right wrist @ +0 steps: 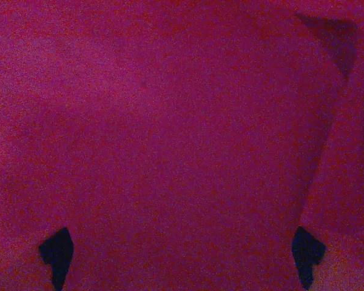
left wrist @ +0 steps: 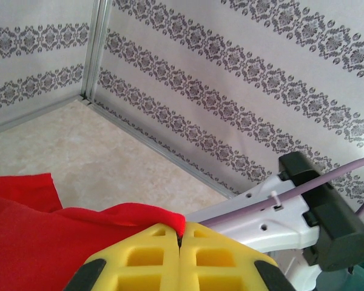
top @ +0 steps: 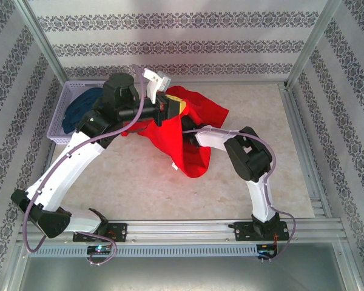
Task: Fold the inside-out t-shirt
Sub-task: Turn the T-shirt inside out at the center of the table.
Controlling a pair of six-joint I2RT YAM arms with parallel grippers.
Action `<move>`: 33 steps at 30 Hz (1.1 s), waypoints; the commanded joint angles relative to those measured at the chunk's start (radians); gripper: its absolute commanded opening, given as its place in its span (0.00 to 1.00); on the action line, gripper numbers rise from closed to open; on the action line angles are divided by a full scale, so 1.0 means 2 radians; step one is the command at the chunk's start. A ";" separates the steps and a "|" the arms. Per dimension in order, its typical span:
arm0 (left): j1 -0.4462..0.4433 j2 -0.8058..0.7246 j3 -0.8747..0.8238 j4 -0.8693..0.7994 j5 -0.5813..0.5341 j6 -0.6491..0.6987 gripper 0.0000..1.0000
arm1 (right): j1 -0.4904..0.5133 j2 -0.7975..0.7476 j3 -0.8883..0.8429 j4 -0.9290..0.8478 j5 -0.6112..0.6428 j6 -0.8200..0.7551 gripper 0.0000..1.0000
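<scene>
Bases of the left arm (top: 73, 163) and right arm (top: 261, 197) sit bolted at the near edge of the table (top: 139, 188), and both reach out toward the shirt (top: 191, 151). The shirt lies bunched just past the table's middle, plain red, one point of it stretching toward the near side and a wider mass spread to the far right. The right gripper (right wrist: 182, 260) is at its right side, buried in the cloth. In its wrist view two dark fingertips (right wrist: 57, 254) stand wide apart with red fabric close across the gap, so it is released, grasping nothing I can make out. Just beyond, the left gripper (left wrist: 179, 236) is clenched: its yellow fingers (left wrist: 139, 257) meet flat on a fold of the shirt's edge, the cloth draping off to one side. Farther left, in the far-left corner, a lilac basket (top: 64, 100) holds a navy garment (top: 85, 109). Patterned walls (top: 170, 42) stand behind.
</scene>
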 commanded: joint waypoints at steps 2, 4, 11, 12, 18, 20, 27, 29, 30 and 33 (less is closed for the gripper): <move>0.004 -0.006 0.035 0.050 -0.003 -0.012 0.00 | 0.004 0.033 0.050 -0.070 -0.002 0.002 0.94; 0.004 -0.006 0.040 0.055 -0.010 -0.016 0.00 | 0.005 0.038 0.060 -0.084 -0.005 0.010 0.91; 0.004 -0.011 0.038 0.076 -0.010 -0.033 0.00 | 0.006 0.068 0.121 -0.158 -0.017 0.034 0.86; 0.004 -0.013 0.034 0.080 -0.008 -0.035 0.00 | 0.006 0.073 0.131 -0.163 -0.019 0.032 0.86; 0.004 -0.026 0.019 0.084 0.000 -0.042 0.00 | 0.006 0.094 0.179 -0.192 -0.026 0.006 0.88; 0.004 -0.033 0.013 0.083 -0.007 -0.040 0.00 | 0.004 0.110 0.203 -0.230 -0.031 0.003 0.87; 0.004 -0.048 0.022 0.086 -0.011 -0.047 0.00 | 0.006 0.133 0.246 -0.290 -0.042 0.012 0.78; 0.004 -0.054 0.026 0.086 -0.016 -0.048 0.00 | 0.004 0.153 0.276 -0.318 -0.048 0.010 0.66; 0.004 -0.056 0.027 0.085 -0.022 -0.048 0.00 | 0.005 0.163 0.290 -0.333 -0.051 0.007 0.57; 0.004 -0.058 0.024 0.075 -0.042 -0.042 0.00 | 0.005 0.168 0.299 -0.343 -0.052 0.005 0.40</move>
